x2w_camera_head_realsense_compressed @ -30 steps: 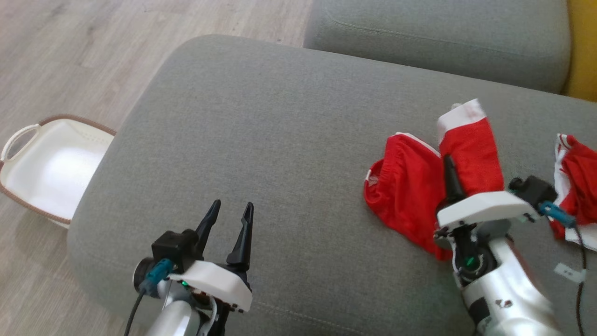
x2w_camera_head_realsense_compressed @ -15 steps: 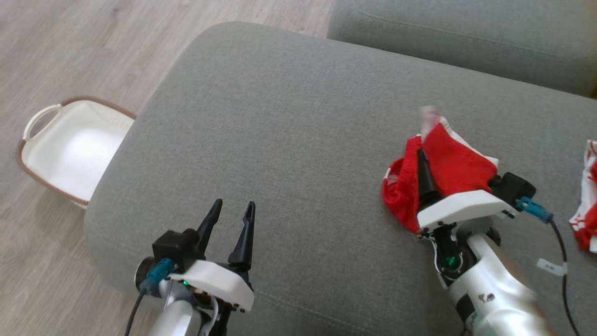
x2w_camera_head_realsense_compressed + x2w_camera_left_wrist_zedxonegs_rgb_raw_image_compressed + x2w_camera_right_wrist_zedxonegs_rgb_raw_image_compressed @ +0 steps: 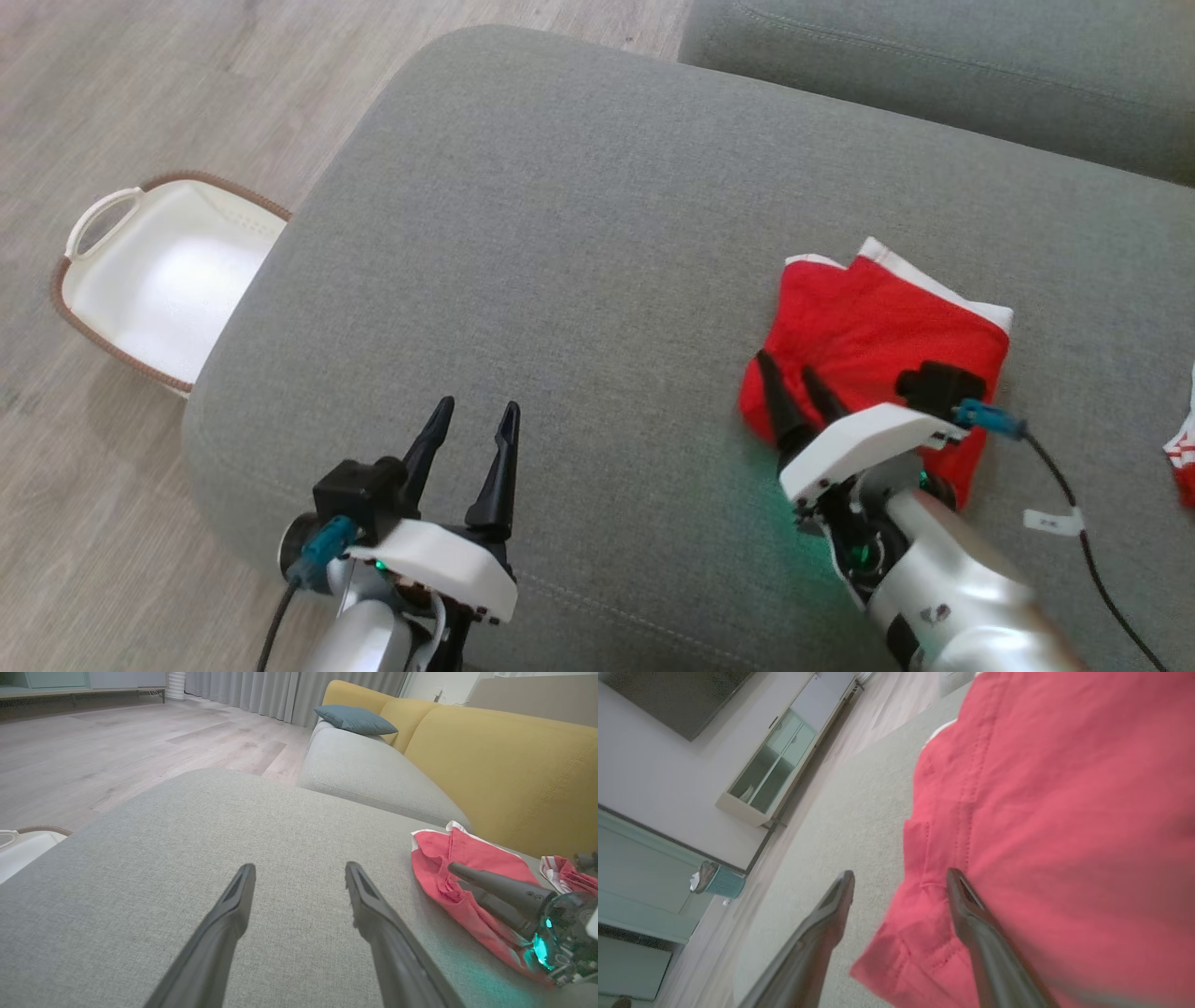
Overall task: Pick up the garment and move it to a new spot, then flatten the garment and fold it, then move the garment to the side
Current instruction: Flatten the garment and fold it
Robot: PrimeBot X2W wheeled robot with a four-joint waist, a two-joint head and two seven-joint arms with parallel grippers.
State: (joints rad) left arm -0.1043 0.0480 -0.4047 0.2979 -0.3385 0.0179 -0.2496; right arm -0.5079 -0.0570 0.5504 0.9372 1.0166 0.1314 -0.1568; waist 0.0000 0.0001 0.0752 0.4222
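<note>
the garment (image 3: 878, 327) lies in a red heap with white trim on the right half of the grey cushion (image 3: 560, 205), partly folded over itself. my right pincer (image 3: 786, 364) sits at its near left edge, fingers apart and nothing clamped between them. in the right wrist view one finger is over bare cushion and the other over red cloth, with the hem running between. i cannot tell whether the tips touch the fabric. my left pincer (image 3: 478, 404) hangs over the near left part of the cushion, fingers apart too, well apart from the garment and holding nothing. a white basket (image 3: 159, 289) with a brown rim stands on the wood floor (image 3: 140, 75) just beside the cushion's left side. another red and white cloth (image 3: 1184, 453) pokes in at the right edge, apart from the garment.
</note>
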